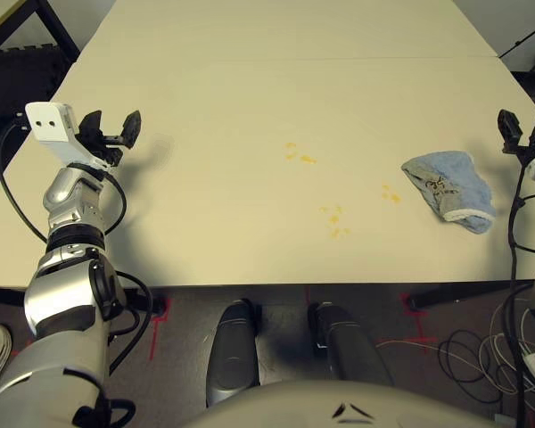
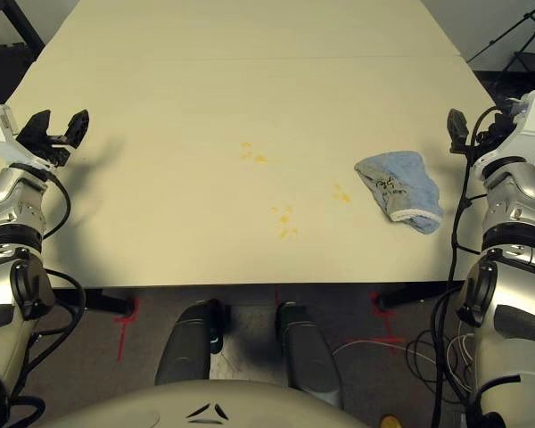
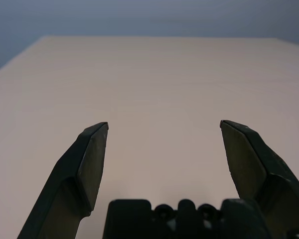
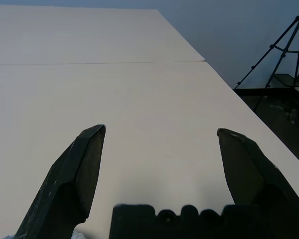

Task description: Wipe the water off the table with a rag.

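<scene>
The light blue rag (image 1: pixel 448 190) lies crumpled on the right side of the cream table (image 1: pixel 205 98), white trim toward the front. The water shows as small yellow-orange droplets in three clusters: one near the table's middle (image 1: pixel 299 154), one nearer the front (image 1: pixel 336 220), and one just left of the rag (image 1: pixel 390 194). My left gripper (image 1: pixel 114 127) hovers over the table's left edge, open and empty, far from the rag. My right gripper (image 2: pixel 480 123) hangs at the right edge, just right of and behind the rag; its fingers (image 4: pixel 84 164) stand wide apart with nothing between them.
A thin seam (image 1: pixel 294 59) crosses the tabletop behind the droplets. Cables (image 1: pixel 481 348) lie on the floor at the front right, with red tape marks (image 1: pixel 156 325) under the front edge. A black tripod (image 4: pixel 281 50) stands beyond the right edge.
</scene>
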